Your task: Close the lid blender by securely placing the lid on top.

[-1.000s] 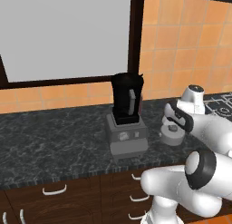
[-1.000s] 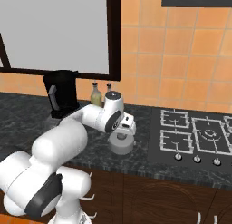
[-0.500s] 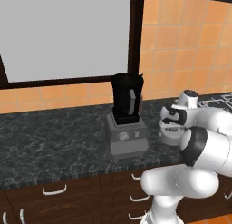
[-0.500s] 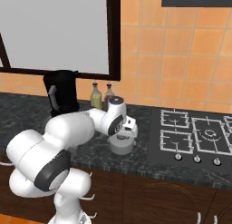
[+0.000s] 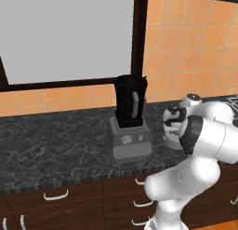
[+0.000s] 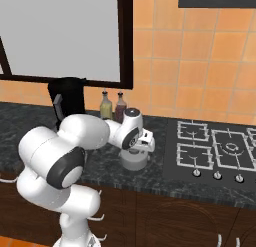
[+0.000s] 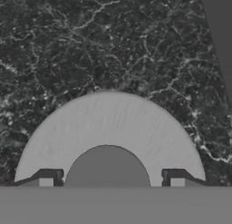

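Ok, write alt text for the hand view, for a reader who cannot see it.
Close-up from above of the round grey lid lying on the dark speckled counter, its raised knob centred between the two fingertips of the open gripper, which stand either side of it.

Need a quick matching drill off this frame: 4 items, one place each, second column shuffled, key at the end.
Things:
1. lid
2. blender
3. two bottles
4. stove burners

Places:
A. against the tiled wall, behind the arm's wrist
B. flat on the counter directly under the gripper, fingertips either side of its knob
C. set into the counter at the right of the right base view
D. below the window, jar mouth uncovered

Pairs: 1-B, 2-D, 3-A, 4-C
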Controlling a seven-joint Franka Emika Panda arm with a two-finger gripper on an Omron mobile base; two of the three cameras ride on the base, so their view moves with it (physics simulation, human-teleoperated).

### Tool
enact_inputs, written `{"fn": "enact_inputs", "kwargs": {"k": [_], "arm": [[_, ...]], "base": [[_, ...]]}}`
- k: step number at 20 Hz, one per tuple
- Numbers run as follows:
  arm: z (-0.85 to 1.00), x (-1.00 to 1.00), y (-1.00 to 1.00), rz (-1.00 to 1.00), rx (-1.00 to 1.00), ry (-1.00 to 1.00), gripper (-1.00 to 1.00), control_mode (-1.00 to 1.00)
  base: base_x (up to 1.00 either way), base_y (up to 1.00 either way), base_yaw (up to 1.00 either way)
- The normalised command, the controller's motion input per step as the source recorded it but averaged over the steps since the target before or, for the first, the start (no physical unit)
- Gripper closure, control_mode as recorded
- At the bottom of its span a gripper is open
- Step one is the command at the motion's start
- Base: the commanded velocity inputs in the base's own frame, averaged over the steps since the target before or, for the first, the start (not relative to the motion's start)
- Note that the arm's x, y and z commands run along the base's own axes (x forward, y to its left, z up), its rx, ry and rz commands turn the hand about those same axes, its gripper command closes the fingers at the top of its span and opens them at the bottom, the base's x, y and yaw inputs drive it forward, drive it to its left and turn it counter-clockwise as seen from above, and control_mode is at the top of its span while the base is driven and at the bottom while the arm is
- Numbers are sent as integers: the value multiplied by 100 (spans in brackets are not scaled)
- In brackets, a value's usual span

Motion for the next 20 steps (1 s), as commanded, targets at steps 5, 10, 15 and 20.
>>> {"fn": "enact_inputs", "kwargs": {"k": [5, 10, 15, 20], "arm": [[-11, 8, 0, 0, 0, 0, 100, -100], [7, -36, 2, -1, 2, 1, 100, -100], [100, -61, 1, -7, 0, -1, 100, -100], [100, -25, 13, -7, -2, 0, 100, -100]], "base": [[0, 0, 0], [0, 0, 0], [0, 0, 0], [0, 0, 0]]}}
